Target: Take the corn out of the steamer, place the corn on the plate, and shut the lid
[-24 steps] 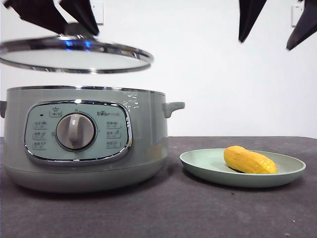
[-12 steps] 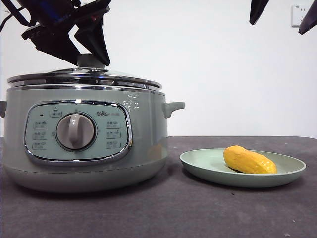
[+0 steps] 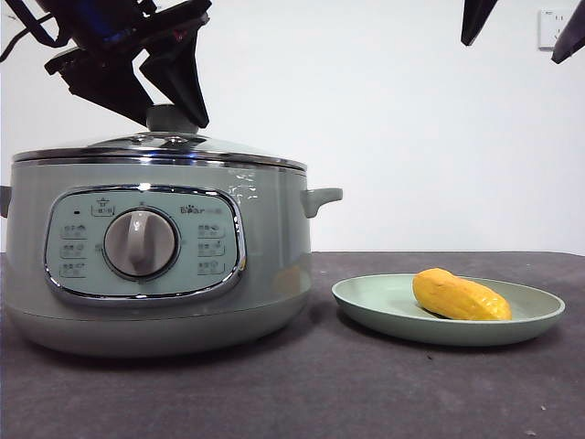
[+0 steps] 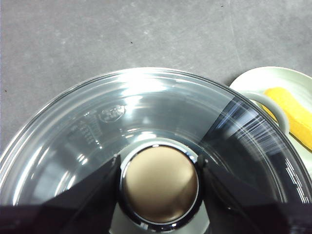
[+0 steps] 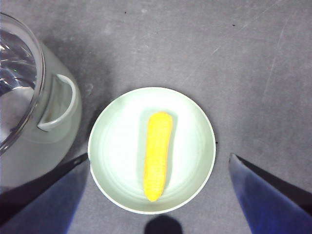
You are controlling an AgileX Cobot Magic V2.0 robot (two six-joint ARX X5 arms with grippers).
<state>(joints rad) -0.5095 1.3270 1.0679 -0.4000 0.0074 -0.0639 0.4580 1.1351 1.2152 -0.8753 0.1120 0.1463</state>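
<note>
The glass lid (image 3: 183,144) sits flat on the chrome rim of the sage-green steamer (image 3: 265,256). My left gripper (image 3: 174,114) is shut on the lid's knob (image 4: 160,190), one jaw against each side; the glass (image 4: 146,107) spreads out below. The corn (image 3: 460,295) lies on the pale green plate (image 3: 439,325) to the right of the steamer. My right gripper (image 3: 521,32) is open and empty, high above the plate. In the right wrist view the corn (image 5: 157,153) lies along the plate (image 5: 117,141), between the open gripper's (image 5: 159,156) jaws, beside the steamer (image 5: 53,126).
The steamer's small side handle (image 3: 320,197) juts toward the plate. The dark grey table (image 3: 366,393) runs across the front. A white wall stands behind, with a socket (image 3: 548,27) at the top right.
The left gripper has lowered the lid from above the steamer onto its rim, where it has settled flat. The right gripper has risen. The corn and plate have not moved.
</note>
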